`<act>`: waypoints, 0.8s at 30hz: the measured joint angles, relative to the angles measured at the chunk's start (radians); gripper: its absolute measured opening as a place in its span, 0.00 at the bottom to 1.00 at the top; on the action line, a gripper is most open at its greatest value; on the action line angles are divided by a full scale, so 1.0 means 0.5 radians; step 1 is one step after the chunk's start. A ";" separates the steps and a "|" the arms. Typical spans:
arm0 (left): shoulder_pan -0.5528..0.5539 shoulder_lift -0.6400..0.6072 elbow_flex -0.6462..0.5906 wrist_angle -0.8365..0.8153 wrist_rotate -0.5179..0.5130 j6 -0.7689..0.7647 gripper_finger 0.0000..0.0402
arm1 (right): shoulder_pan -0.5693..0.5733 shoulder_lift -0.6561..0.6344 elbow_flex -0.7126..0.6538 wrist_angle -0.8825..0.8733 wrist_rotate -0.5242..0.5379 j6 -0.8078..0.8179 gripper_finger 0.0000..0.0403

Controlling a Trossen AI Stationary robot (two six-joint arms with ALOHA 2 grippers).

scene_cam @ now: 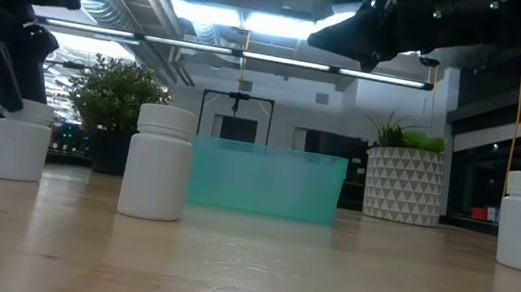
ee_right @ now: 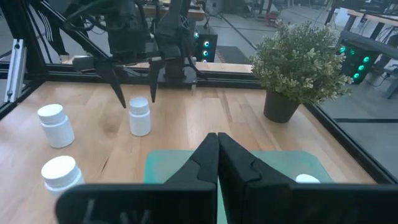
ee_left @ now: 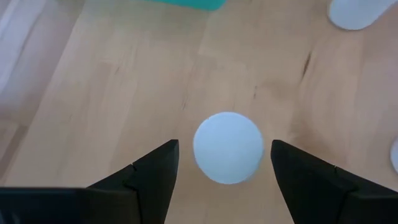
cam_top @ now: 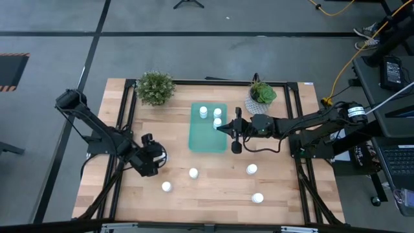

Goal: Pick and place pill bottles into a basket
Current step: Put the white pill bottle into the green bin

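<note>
Wood table, L gripper open round bottle, R gripper clenched over basket, contents part-hidden

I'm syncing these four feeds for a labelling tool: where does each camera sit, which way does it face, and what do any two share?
High view: overhead, straight down on the table; both arms show.
Low view: tabletop height, level toward the basket; arms overhead.
Left wrist view: looks down between the open left gripper onto a pill bottle.
Right wrist view: looks past the shut right gripper over the basket toward the left arm.
Shared: the basket appears in all four.
</note>
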 joint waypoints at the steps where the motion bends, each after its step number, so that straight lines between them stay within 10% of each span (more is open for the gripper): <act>1: 0.016 0.011 0.000 0.001 0.012 -0.004 0.62 | 0.000 0.000 0.000 0.000 0.000 0.000 0.01; 24: 0.106 0.048 0.000 0.146 0.117 0.154 0.62 | -0.001 0.000 0.000 -0.002 0.000 -0.008 0.01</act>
